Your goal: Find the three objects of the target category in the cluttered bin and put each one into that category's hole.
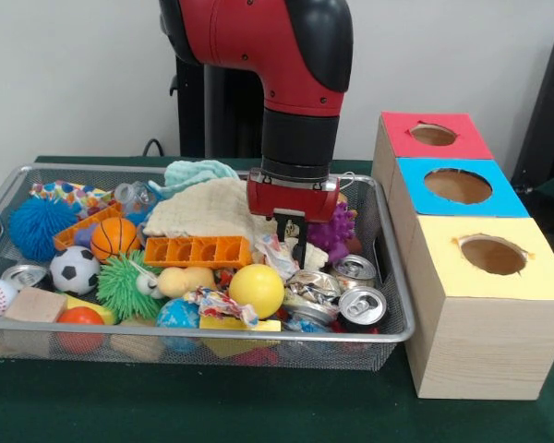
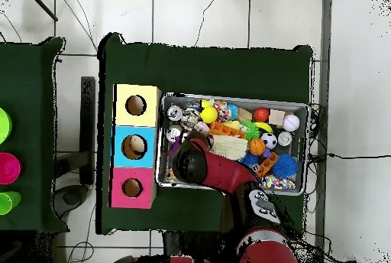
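Gripper [image 1: 293,238] hangs low in the cluttered bin [image 1: 394,329], over a crumpled wrapper [image 1: 279,256], likely aiming to pick it. Cannot tell whether it is spread or pinching.

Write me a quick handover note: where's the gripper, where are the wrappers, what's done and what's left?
Gripper: down in the wire bin, just over the clutter beside the cream cloth; a crumpled wrapper between its fingers, open or shut unclear.
Wrappers: a bright one lies by the yellow ball, a polka-dot one at the far corner.
Done: no wrapper seen in the box holes.
Left: find and post all three.
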Available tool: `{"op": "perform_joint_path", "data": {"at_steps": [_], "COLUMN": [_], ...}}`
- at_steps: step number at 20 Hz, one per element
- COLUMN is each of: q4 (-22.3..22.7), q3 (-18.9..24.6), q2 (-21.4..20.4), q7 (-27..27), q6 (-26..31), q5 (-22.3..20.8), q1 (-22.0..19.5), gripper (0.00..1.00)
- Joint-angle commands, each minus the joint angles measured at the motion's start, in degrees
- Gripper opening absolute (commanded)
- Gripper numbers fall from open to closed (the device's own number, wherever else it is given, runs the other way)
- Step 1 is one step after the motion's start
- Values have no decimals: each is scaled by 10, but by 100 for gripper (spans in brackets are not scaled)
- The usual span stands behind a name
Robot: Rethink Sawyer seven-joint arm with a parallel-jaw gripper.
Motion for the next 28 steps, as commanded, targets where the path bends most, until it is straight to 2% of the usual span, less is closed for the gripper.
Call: {"op": "perform_joint_path", "data": {"at_steps": [1, 5, 10, 15, 20, 24, 28], "q4": [-23, -28, -9, 50, 65, 50, 44], "q3": [47, 50, 32, -1, -30, -44, -41], "q2": [5, 15, 10, -64, -106, -98, -85], "q7": [110, 111, 117, 126, 126, 119, 116], "q6": [27, 23, 36, 99, 155, 177, 171], "q5": [19, 20, 26, 33, 39, 38, 35], "q1": [-4, -8, 5, 27, 50, 58, 52], "gripper": [0, 0, 0, 0, 0, 0, 0]}}
